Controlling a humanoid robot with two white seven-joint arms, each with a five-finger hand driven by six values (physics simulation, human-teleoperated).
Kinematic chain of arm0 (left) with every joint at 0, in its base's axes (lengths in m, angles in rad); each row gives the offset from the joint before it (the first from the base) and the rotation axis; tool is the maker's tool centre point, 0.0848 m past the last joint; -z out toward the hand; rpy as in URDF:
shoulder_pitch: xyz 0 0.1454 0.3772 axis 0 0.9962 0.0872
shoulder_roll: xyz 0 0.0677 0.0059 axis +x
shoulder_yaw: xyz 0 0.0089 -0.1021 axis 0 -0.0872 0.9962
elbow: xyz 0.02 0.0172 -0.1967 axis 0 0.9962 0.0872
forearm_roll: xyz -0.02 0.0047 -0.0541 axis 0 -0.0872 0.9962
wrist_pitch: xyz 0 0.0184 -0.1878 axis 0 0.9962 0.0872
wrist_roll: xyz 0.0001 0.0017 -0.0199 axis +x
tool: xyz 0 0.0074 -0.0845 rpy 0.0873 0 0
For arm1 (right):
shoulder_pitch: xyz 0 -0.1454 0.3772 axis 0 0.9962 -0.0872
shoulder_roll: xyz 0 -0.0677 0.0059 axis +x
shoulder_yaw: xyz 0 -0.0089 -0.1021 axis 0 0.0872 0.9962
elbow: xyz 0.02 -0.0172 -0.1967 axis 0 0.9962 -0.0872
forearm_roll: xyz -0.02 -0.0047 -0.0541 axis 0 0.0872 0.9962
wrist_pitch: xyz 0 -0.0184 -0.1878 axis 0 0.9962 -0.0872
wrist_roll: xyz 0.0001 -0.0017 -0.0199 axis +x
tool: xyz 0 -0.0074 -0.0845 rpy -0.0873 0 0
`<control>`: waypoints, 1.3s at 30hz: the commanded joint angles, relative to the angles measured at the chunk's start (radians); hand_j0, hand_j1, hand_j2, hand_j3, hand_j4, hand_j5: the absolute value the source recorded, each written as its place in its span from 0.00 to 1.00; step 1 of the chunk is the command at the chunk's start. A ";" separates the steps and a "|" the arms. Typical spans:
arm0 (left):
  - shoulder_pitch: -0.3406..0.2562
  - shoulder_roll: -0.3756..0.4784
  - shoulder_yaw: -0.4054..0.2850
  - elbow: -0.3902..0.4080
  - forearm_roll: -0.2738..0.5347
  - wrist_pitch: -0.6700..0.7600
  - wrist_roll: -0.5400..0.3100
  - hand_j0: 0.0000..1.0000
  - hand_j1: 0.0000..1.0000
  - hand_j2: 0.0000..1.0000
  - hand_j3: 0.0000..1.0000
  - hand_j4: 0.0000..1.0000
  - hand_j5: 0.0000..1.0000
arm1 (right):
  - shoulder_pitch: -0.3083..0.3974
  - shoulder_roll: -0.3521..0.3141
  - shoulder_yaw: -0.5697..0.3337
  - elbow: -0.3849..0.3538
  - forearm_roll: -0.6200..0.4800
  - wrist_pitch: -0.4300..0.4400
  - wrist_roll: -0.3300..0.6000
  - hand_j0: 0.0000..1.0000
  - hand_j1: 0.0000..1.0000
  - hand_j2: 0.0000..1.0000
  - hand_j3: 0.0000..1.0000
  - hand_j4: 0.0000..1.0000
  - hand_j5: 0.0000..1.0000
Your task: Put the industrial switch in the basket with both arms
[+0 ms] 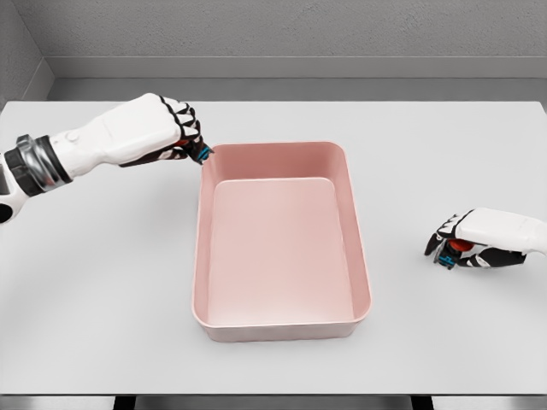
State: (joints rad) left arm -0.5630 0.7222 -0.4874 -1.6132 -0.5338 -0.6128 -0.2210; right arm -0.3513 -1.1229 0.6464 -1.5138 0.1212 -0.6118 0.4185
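Note:
A pink rectangular basket [282, 320] stands in the middle of the table with nothing showing inside. My left hand [184, 132] hovers at its far left corner, fingers curled around a small industrial switch [202, 154]; only a teal tip shows, right by the rim. Over on the right, my right hand [453, 243] rests low on the table, apart from the basket. Its fingers are curled on a second switch [460, 246], of which a red part and a teal edge peek out. Most of both switches is hidden by the fingers.
The white table [102, 290] reaches from edge to edge of the view, with its front edge near the bottom. A grey wall runs behind it. Nothing else lies on the table.

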 commanded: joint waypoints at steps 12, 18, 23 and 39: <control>0.021 -0.152 -0.114 -0.067 -0.025 0.002 -0.014 0.28 0.28 0.28 0.28 0.28 0.28 | -0.044 -0.002 -0.007 -0.005 0.000 0.001 0.005 0.51 0.51 0.51 0.51 0.51 0.51; 0.021 -0.181 -0.132 -0.033 -0.022 0.002 -0.004 1.00 1.00 1.00 1.00 1.00 1.00 | -0.084 -0.003 -0.007 -0.008 0.000 0.001 0.005 0.50 0.50 0.50 0.50 0.50 0.50; 0.023 -0.170 -0.131 -0.057 -0.006 0.002 -0.001 1.00 1.00 1.00 1.00 1.00 1.00 | -0.106 -0.003 -0.008 -0.025 0.000 0.001 0.005 0.50 0.50 0.50 0.50 0.50 0.50; 0.005 0.381 -0.131 -0.149 0.161 0.002 0.017 1.00 1.00 1.00 1.00 1.00 1.00 | -0.199 -0.002 -0.008 -0.120 0.000 0.001 0.003 0.50 0.50 0.50 0.50 0.50 0.50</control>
State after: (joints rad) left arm -0.5584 1.0681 -0.6179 -1.7589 -0.3855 -0.6120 -0.2080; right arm -0.5553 -1.1240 0.6383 -1.6211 0.1276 -0.6130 0.4222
